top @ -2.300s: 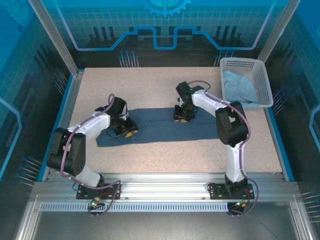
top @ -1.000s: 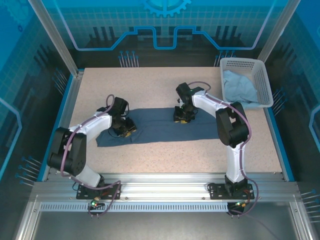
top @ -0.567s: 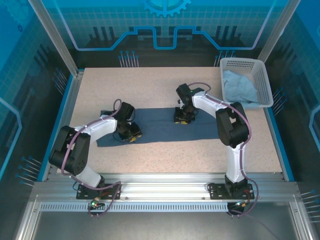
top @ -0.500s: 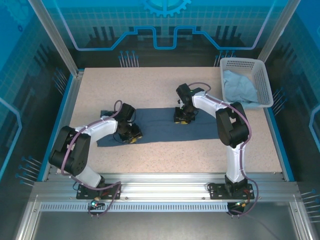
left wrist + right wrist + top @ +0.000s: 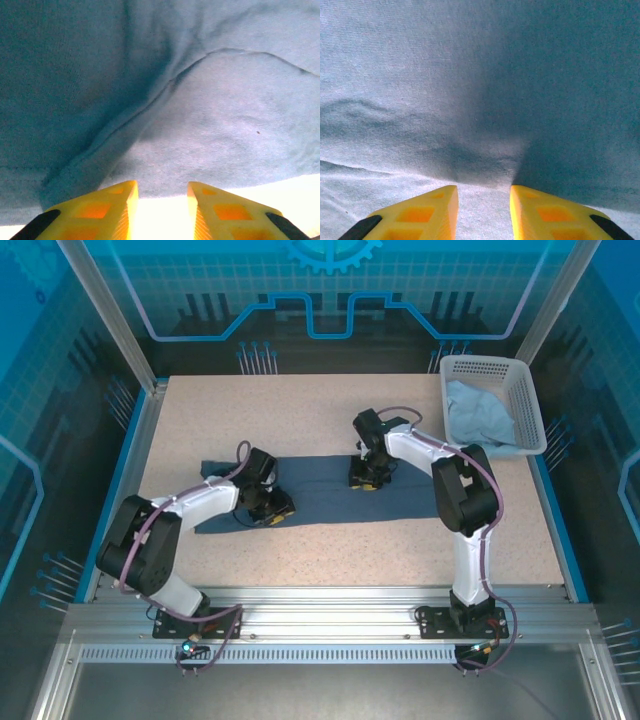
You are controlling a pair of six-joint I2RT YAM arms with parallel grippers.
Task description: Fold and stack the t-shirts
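The dark slate-blue t-shirt lies as a long flat strip across the middle of the table. My left gripper sits low at the strip's near-left edge. In the left wrist view its yellow fingers are apart, with bright bare table between them and the cloth's hem just ahead. My right gripper rests down on the strip's far middle. Its jaws stand apart over flat cloth, and a small pucker rises just beyond the tips. The pale blue t-shirt lies crumpled in the basket.
The white lattice basket stands at the table's far right corner. Bare speckled tabletop stretches behind the strip, and more lies in front of it. Metal frame posts and blue walls enclose the table.
My left gripper has slid right and slightly nearer along the shirt's left end, uncovering a bit of cloth at the far left. The right gripper has stayed put.
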